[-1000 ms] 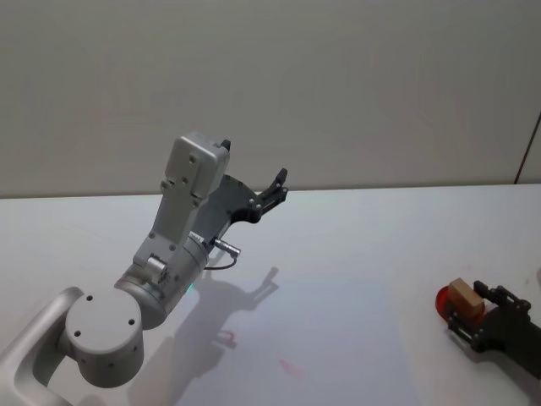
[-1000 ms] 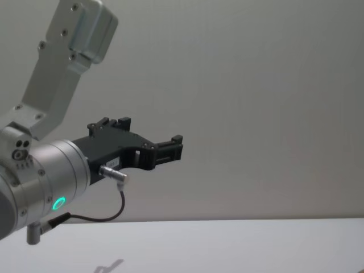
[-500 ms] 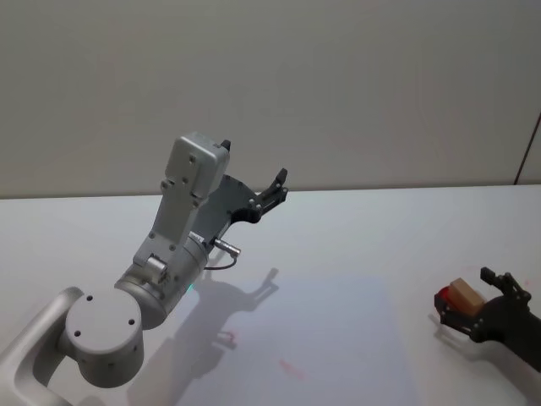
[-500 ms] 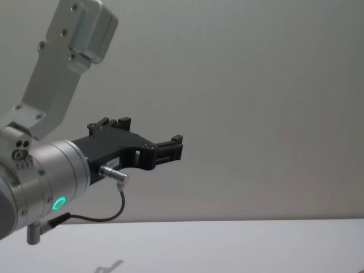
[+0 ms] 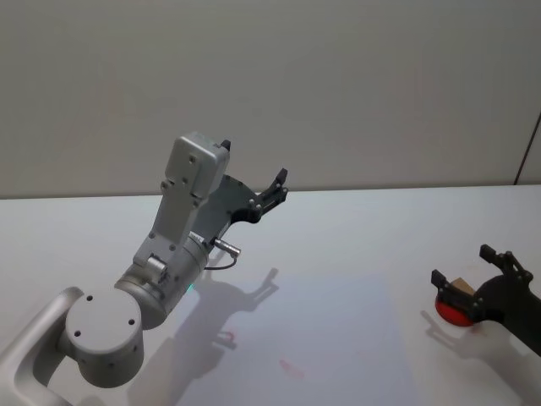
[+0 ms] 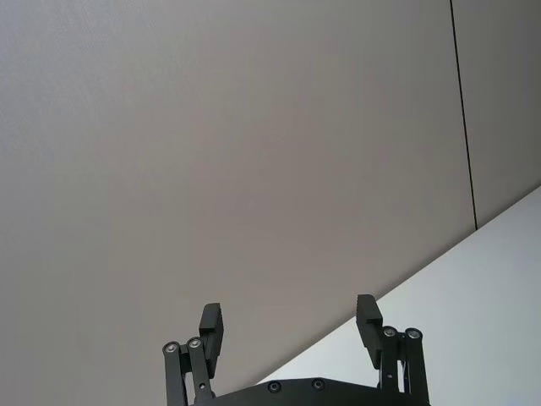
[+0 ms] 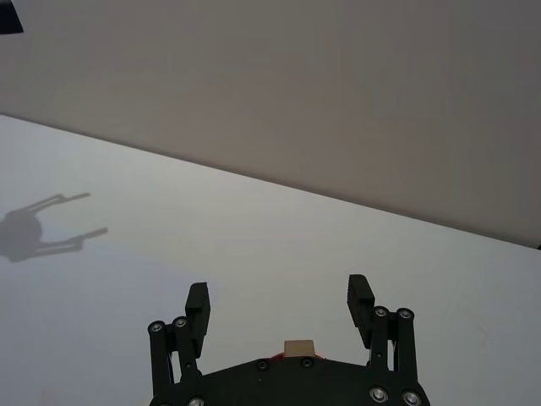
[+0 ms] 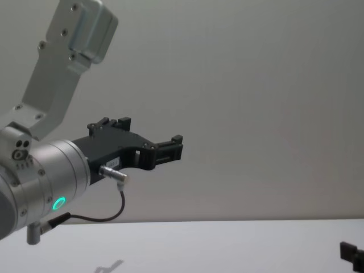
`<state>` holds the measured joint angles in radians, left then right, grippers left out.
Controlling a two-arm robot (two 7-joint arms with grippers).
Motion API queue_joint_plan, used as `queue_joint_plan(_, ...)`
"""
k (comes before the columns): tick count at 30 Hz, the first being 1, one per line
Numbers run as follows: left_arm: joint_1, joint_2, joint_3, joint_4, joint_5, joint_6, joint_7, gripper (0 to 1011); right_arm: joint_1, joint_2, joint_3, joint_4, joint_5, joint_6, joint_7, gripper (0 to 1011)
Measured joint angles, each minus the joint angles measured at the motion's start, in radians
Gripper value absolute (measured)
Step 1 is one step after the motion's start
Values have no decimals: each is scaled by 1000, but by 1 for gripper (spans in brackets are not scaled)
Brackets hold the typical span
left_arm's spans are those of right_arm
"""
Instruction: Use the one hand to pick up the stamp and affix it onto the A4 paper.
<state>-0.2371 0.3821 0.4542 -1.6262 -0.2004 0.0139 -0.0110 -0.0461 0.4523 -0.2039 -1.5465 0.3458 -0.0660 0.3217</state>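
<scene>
So the right gripper (image 5: 463,284) is raised a little above the right side of the white table (image 5: 355,228), fingers spread wide, nothing held. The stamp (image 5: 455,304) — red round base with a tan wooden block on top — sits on the table right under and between those open fingers. In the right wrist view you just catch the tan top of the stamp (image 7: 298,348) peeking over the gripper body, roughly centred between the two fingers (image 7: 198,306), so the lineup looks decent to me.

The left gripper (image 5: 269,196) is parked up in the air over the left-centre of the table, fingers apart and empty, pointing at the wall.

The A4 paper (image 5: 338,338) lies flat in the middle, a faintly tinted sheet well apart from the stamp, with a couple of small red marks (image 5: 291,368) on it.

What could go wrong: the tan block is small and mostly hidden by the gripper, so if the fingers close a bit off-centre or too high they could tip the stamp or pinch only a corner. A tilted grip means a smeared or partial print — and dragging it could shift the loose paper.
</scene>
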Motion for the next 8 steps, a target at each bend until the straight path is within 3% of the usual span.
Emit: queue_joint_plan(8, 0, 0, 0, 0, 0, 0, 0, 1001, -8, 2, 3, -28, 11, 1, -13, 1001)
